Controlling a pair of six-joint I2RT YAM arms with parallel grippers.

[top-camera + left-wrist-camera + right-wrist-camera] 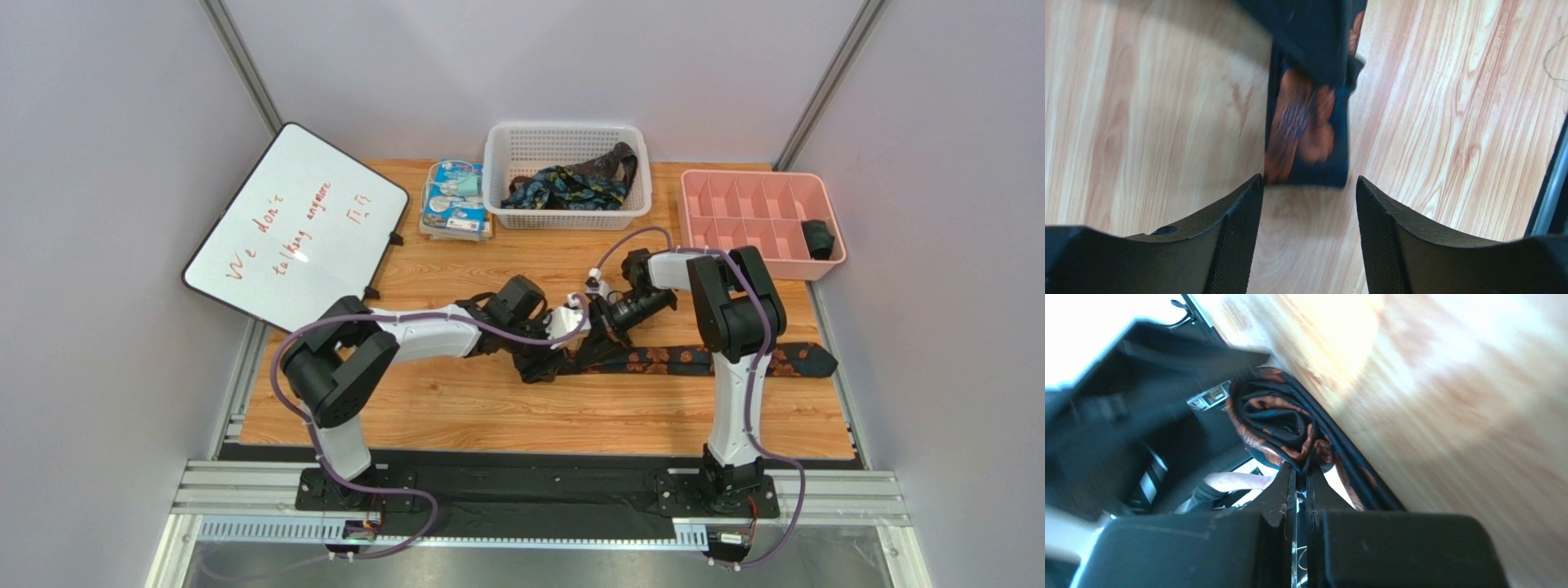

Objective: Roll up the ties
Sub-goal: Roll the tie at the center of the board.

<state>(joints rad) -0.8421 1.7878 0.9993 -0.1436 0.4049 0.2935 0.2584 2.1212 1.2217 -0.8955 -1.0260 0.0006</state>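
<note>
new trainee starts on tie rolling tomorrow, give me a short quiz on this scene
1. True or false: the right claw is shut on a bunched part of the tie.
2. The left claw is: A) open near the tie's rolled-up end; B) shut on the tie; C) shut and empty.
3. What colour is the basket holding the loose ties?
Key: 1 true; 2 A; 3 white.
</note>
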